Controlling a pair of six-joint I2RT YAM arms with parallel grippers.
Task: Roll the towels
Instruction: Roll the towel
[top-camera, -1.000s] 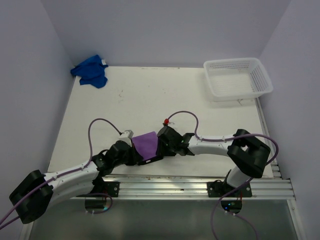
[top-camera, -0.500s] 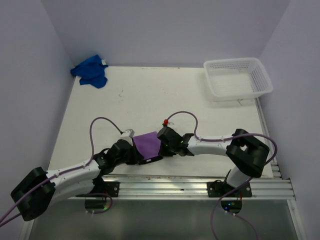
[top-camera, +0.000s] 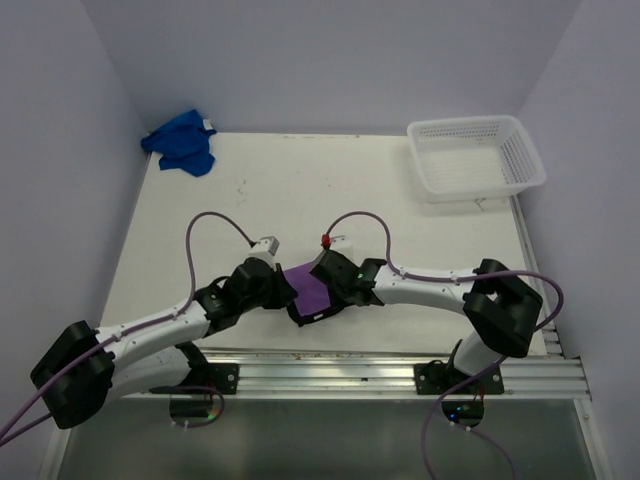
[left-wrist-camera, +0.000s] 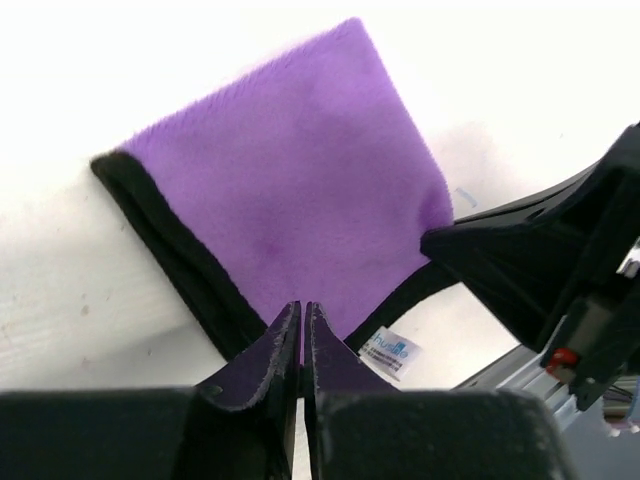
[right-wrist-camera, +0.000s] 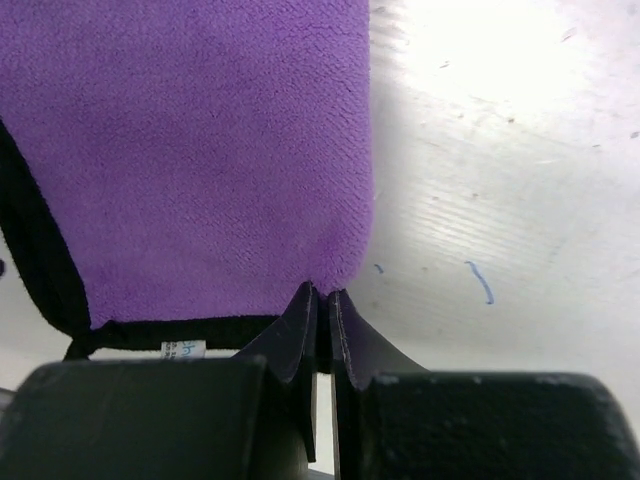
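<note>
Bright even light; wrist views glare white, foreground blurred.

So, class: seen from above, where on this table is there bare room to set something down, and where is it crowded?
Free: the wide middle of the table, between the blue towel in the far left corner and the basket far right. Crowded: near-edge centre, where the left end effector hovers over and the right end effector pinches the purple towel.
</note>
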